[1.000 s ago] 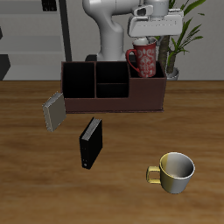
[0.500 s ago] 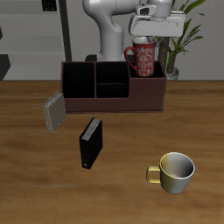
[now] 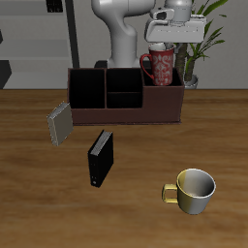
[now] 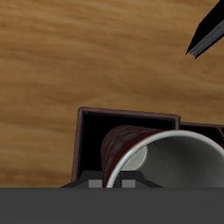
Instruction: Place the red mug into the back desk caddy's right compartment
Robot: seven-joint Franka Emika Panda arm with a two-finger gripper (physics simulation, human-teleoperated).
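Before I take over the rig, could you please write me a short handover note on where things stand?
Gripper: above the red mug, at its rim; grip cannot be confirmed from either view.
Red mug: upright, its base at the opening of the back desk caddy's right compartment, not yet lowered in.
Done: mug brought over the right compartment.
Left: lower the mug onto the caddy floor, release, then lift the gripper clear.
Elsewhere: cream mug and two books on the table, untouched.

Table (image 3: 29,194): wood-grain surface, matt. Back desk caddy (image 3: 124,114): smooth maroon-brown walls and dividers. Red mug (image 3: 160,66) above it: glossy ceramic look, ornate pattern. Yellowish mug (image 3: 194,190) near table's front edge: smooth glaze.
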